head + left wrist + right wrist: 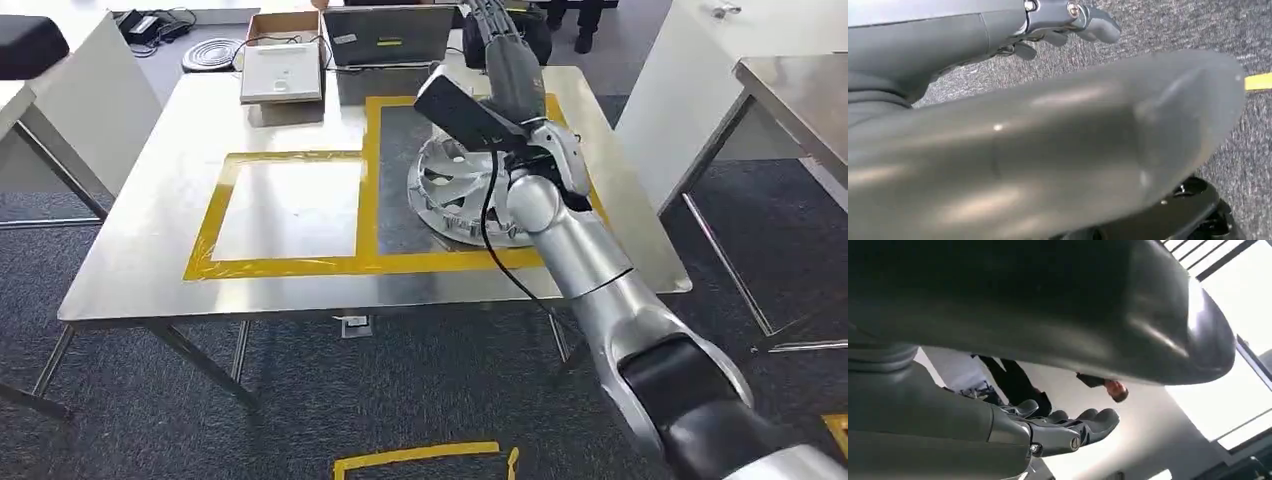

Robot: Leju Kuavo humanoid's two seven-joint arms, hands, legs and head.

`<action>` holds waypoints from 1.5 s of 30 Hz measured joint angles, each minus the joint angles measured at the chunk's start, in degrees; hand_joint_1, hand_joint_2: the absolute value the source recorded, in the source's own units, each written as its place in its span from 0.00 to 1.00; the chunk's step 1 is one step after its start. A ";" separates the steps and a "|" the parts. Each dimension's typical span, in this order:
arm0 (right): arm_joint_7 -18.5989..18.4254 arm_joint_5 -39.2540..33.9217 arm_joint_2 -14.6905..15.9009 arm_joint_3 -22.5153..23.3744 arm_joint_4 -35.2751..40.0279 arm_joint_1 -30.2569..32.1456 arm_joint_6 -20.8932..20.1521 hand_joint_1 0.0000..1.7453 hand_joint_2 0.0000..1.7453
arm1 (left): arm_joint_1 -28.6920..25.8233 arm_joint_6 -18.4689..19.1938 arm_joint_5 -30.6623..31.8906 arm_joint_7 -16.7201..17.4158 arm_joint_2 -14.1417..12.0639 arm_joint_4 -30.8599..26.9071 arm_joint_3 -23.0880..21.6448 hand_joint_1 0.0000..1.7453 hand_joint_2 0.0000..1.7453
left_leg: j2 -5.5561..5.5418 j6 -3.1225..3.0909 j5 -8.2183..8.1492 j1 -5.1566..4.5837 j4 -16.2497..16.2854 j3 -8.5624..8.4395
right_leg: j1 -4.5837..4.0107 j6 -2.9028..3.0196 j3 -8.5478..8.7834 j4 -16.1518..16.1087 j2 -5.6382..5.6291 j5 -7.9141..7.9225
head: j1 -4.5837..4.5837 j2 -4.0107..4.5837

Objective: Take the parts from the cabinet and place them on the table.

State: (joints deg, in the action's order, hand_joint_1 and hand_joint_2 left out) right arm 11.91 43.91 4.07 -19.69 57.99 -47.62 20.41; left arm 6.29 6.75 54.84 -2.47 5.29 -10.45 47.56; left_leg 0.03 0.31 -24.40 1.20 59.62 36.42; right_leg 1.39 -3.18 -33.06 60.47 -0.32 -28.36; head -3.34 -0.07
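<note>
A round silver part (452, 192) with ribbed spokes lies on the steel table (150, 250), inside the right-hand square of yellow tape (368, 170). My right arm reaches over that part, and my right hand (490, 28) is raised beyond it near the table's far edge. In the right wrist view the right hand (1068, 432) has its fingers stretched out and apart, with nothing in them. My left hand (1068, 22) hangs over the grey carpet with nothing in it, its fingers loosely apart.
The left taped square (290, 210) is bare. A cardboard box (283, 62) and a dark grey plastic bin stand at the table's far edge. Another steel table (800, 95) stands to the right. A person (1015, 382) stands beyond the table. Yellow tape (420, 458) marks the floor.
</note>
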 joint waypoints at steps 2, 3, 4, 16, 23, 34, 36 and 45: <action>-0.42 0.11 0.20 -0.04 1.05 0.16 -0.09 0.00 0.00 | 0.07 -0.11 0.04 0.02 0.11 0.02 -0.02 0.00 0.00 | -0.14 0.73 0.10 -0.12 0.36 0.02 | -0.03 1.53 -0.50 -0.55 -0.29 0.45 | -0.07 0.00; -0.55 0.11 0.20 -0.04 1.38 0.20 -0.13 0.00 0.00 | 0.07 -0.15 0.07 0.07 0.11 0.02 -0.02 0.00 0.00 | -0.18 1.23 0.45 -0.10 0.03 0.12 | -0.12 2.17 -0.89 -0.11 -0.37 0.59 | 0.02 0.00; -0.52 0.18 0.20 -0.09 1.68 0.22 -0.29 0.00 0.00 | -0.05 -0.20 0.07 0.07 0.09 0.02 -0.02 0.00 0.00 | -0.20 1.82 0.83 0.02 -0.21 0.38 | -0.15 2.80 -1.22 -0.25 -0.34 1.01 | -0.11 0.00; -0.33 -0.17 0.04 -0.57 1.81 -1.36 -0.63 0.00 0.00 | 0.41 -0.61 0.07 0.15 -0.26 0.04 -0.02 0.00 0.00 | 0.10 0.23 -6.79 -1.21 0.53 -6.93 | -1.39 3.99 -6.50 -0.62 0.00 6.38 | -0.04 0.00; -0.68 0.11 -0.22 -0.96 1.24 -1.84 -0.57 0.00 0.00 | 0.63 -0.55 0.09 0.13 -0.48 0.07 -0.02 0.00 0.00 | 0.32 -2.09 -2.48 -1.08 -1.23 -3.81 | -0.74 1.69 -9.41 6.82 0.09 -1.26 | 0.09 0.00; -0.70 1.05 -0.59 -1.90 -0.20 -2.15 0.46 0.00 0.00 | 0.65 -0.65 0.44 0.42 -0.30 0.09 -0.02 0.00 0.00 | 0.27 0.55 3.21 -0.79 -0.49 2.11 | -1.17 3.21 2.16 -0.93 -0.08 -1.48 | -0.24 0.00; -0.41 1.05 -0.79 -1.99 -0.57 -2.27 0.50 0.00 0.00 | 0.52 -0.70 0.44 0.41 -0.39 0.09 -0.02 0.00 0.00 | 0.02 1.21 2.32 -0.53 -0.11 2.92 | -0.81 4.25 1.34 -1.66 0.26 0.07 | -0.17 0.00; 0.55 0.50 -0.96 -2.23 -1.95 -2.26 0.72 0.00 0.00 | 0.53 -0.90 0.04 0.37 -0.35 0.15 -0.02 0.00 0.00 | -0.07 1.28 -3.87 -0.49 4.97 -3.89 | -1.08 4.32 -5.37 -1.21 0.20 5.62 | 0.00 0.00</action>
State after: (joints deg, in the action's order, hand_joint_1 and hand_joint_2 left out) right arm 12.46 44.41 3.10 -21.92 56.04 -49.88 21.14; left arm 6.81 5.86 54.88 -2.10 4.94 -10.29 47.54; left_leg -0.04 1.60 -28.27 0.71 64.59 32.54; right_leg 0.30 1.14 -38.43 59.27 -0.12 -22.75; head -3.34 -0.07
